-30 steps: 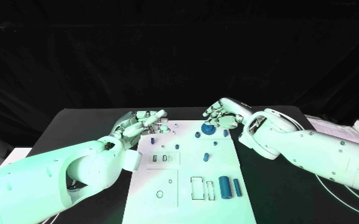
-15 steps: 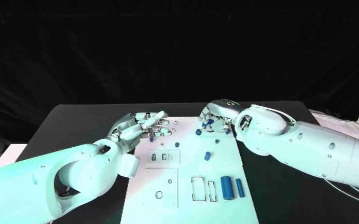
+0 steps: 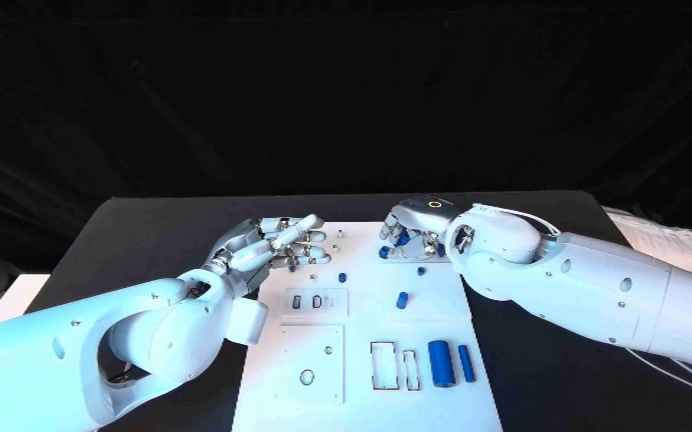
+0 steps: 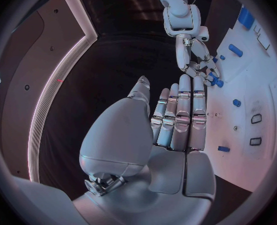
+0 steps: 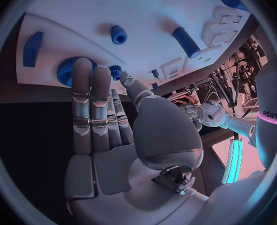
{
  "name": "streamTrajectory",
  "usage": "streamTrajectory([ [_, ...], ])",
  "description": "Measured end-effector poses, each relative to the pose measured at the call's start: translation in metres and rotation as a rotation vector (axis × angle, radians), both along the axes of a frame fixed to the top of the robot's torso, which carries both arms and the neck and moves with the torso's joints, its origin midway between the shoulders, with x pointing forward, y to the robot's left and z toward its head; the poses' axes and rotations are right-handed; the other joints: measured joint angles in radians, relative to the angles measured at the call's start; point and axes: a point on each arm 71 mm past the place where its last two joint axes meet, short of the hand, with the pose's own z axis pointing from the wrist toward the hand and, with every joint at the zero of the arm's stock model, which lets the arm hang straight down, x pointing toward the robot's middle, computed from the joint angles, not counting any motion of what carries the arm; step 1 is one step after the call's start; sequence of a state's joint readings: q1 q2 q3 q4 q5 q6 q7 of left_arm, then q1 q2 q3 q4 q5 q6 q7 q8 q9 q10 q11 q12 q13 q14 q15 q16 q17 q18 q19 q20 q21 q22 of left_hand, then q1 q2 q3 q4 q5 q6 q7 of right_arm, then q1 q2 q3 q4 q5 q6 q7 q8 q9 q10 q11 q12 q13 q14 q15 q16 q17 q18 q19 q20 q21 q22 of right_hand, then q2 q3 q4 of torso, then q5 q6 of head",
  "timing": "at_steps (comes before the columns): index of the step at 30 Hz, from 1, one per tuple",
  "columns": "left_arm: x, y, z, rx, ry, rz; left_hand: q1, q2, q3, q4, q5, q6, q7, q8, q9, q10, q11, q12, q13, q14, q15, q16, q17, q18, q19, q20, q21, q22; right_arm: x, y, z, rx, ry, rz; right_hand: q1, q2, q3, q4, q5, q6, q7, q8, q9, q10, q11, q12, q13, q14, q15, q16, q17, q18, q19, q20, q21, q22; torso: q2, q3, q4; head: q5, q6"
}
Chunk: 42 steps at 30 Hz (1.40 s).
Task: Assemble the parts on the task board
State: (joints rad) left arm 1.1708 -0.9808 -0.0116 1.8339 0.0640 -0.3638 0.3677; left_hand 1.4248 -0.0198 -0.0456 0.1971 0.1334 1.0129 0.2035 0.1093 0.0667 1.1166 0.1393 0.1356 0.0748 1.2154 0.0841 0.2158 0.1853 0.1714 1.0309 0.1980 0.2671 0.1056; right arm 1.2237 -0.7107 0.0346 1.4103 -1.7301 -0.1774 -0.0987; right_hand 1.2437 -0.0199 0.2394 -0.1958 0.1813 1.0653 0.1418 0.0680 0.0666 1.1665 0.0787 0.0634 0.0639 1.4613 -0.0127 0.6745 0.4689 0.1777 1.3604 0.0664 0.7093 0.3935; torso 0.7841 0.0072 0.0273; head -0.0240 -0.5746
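Observation:
The white task board (image 3: 361,327) lies in the middle of the black table. My right hand (image 3: 410,233) is over its far edge. Its straight fingers (image 5: 82,80) touch a large blue gear (image 5: 63,71), and the thumb tip lies by a small blue gear (image 5: 116,72). It grips nothing. My left hand (image 3: 277,243) hovers at the board's far left corner, fingers (image 4: 179,110) straight and together, thumb apart, palm empty. Loose blue parts lie on the board: a short peg (image 3: 402,300), two small studs (image 3: 343,277) (image 3: 421,271) and two cylinders (image 3: 440,360) (image 3: 466,362).
Empty slots and cut-outs (image 3: 389,364) mark the board's near half. Black table (image 3: 130,242) stretches to both sides of the board. White papers (image 3: 656,242) lie at the table's right edge. My right forearm (image 3: 577,282) crosses the table beside the board.
My right hand has turned and come down over the large blue gear, which showed beside it a second ago. My left hand has barely moved.

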Motion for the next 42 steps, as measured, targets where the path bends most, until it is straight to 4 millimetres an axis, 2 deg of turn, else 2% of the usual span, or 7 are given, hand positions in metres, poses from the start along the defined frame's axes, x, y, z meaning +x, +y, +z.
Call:
streamTrajectory([
  [9, 0.001, 0.001, 0.002, 0.002, 0.0, 0.001, 0.0, 0.0, -0.005, -0.006, 0.0, -0.002, 0.002, -0.006, 0.0, -0.005, 0.005, -0.006, -0.001, 0.004, 0.003, -0.005, 0.003, 0.0, 0.0, 0.0, 0.0, -0.002, 0.001, 0.003, -0.002, -0.022, 0.009, 0.005, 0.005, -0.005, 0.05, 0.027, -0.046, 0.008, -0.008, 0.0, 0.0, 0.006, -0.006, 0.0, 0.0, 0.0, 0.0, 0.105, 0.101, 0.0, 0.0, 0.0, 0.124, 0.132, 0.011, 0.0016, 0.003, -0.001, 0.003],
  [11, 0.001, 0.001, 0.002, 0.002, 0.0, 0.001, 0.0, 0.0, -0.005, -0.006, 0.0, -0.004, 0.003, -0.006, 0.0, -0.005, 0.005, -0.008, -0.002, 0.004, 0.003, -0.005, 0.004, 0.0, 0.0, 0.0, 0.0, -0.002, 0.001, 0.004, -0.002, -0.025, 0.011, 0.006, 0.006, -0.006, 0.065, 0.038, -0.056, 0.008, -0.008, 0.0, 0.0, 0.006, -0.006, 0.0, 0.0, 0.0, 0.0, 0.125, 0.118, -0.013, -0.004, 0.004, 0.147, 0.155, 0.012, 0.0019, 0.0035, -0.002, 0.003],
  [23, 0.001, 0.003, 0.003, 0.005, 0.003, -0.001, 0.0, 0.0, -0.005, -0.005, 0.0, -0.004, 0.003, -0.006, 0.0, -0.005, 0.005, -0.008, -0.002, 0.004, 0.003, -0.01, 0.005, 0.0, 0.0, 0.0, -0.004, -0.002, 0.003, 0.007, -0.003, -0.036, 0.017, 0.005, 0.01, -0.018, 0.121, 0.072, -0.066, 0.035, -0.017, 0.0, 0.003, 0.031, -0.013, 0.0, 0.0, 0.004, -0.004, 0.23, 0.226, -0.016, -0.007, 0.0, 0.253, 0.276, 0.023, 0.0036, 0.008, -0.009, 0.011],
  [25, 0.001, 0.003, 0.004, 0.005, 0.004, -0.002, 0.0, 0.0, -0.005, -0.005, 0.0, -0.004, 0.003, -0.006, 0.0, -0.005, 0.005, -0.008, -0.002, 0.004, 0.003, -0.01, 0.005, 0.0, 0.0, 0.0, -0.004, -0.002, 0.004, 0.007, -0.002, -0.035, 0.015, 0.005, 0.01, -0.018, 0.128, 0.078, -0.066, 0.035, -0.017, 0.0, 0.003, 0.035, -0.012, 0.0, 0.0, 0.004, -0.004, 0.244, 0.239, -0.031, -0.007, 0.0, 0.267, 0.291, 0.025, 0.0036, 0.0094, -0.01, 0.011],
  [29, 0.001, 0.003, 0.004, 0.005, 0.005, -0.003, 0.0, 0.0, -0.006, -0.006, 0.0, -0.004, 0.003, -0.006, 0.0, -0.005, 0.005, -0.008, -0.002, 0.004, 0.003, -0.01, 0.005, 0.0, 0.0, 0.0, -0.004, -0.003, 0.005, 0.009, -0.001, -0.035, 0.012, 0.006, 0.015, -0.023, 0.151, 0.087, -0.072, 0.051, -0.02, -0.003, 0.003, 0.05, -0.017, 0.0, 0.0, 0.006, -0.006, 0.281, 0.278, -0.031, -0.003, 0.003, 0.303, 0.332, 0.027, 0.0036, 0.0102, -0.01, 0.012],
  [33, 0.001, 0.003, 0.004, 0.005, 0.006, -0.006, 0.0, 0.0, -0.008, -0.008, 0.0, -0.004, 0.003, -0.01, 0.0, -0.005, 0.005, -0.014, -0.003, 0.004, 0.003, -0.01, 0.006, 0.0, 0.0, 0.0, -0.004, -0.004, 0.005, 0.009, 0.0, -0.03, 0.004, 0.006, 0.02, -0.027, 0.18, 0.093, -0.099, 0.079, -0.024, 0.005, 0.004, 0.085, -0.024, 0.005, 0.003, 0.003, -0.015, 0.334, 0.333, -0.048, 0.03, -0.001, 0.389, 0.446, 0.03, 0.0042, 0.0114, -0.009, 0.014],
  [42, 0.001, 0.004, 0.004, 0.006, 0.008, -0.006, 0.0, 0.008, -0.011, -0.011, 0.0, -0.007, 0.007, -0.014, 0.0, -0.009, 0.009, -0.017, -0.003, 0.004, 0.003, -0.015, 0.008, 0.0, 0.0, 0.0, -0.008, -0.006, 0.0, 0.011, 0.003, 0.022, -0.039, 0.017, 0.029, -0.029, 0.214, 0.112, -0.118, 0.104, -0.029, 0.012, 0.011, 0.116, -0.034, 0.004, 0.004, 0.005, -0.02, 0.383, 0.382, -0.048, 0.035, -0.006, 0.449, 0.521, 0.033, 0.0048, 0.0141, -0.011, 0.018],
])
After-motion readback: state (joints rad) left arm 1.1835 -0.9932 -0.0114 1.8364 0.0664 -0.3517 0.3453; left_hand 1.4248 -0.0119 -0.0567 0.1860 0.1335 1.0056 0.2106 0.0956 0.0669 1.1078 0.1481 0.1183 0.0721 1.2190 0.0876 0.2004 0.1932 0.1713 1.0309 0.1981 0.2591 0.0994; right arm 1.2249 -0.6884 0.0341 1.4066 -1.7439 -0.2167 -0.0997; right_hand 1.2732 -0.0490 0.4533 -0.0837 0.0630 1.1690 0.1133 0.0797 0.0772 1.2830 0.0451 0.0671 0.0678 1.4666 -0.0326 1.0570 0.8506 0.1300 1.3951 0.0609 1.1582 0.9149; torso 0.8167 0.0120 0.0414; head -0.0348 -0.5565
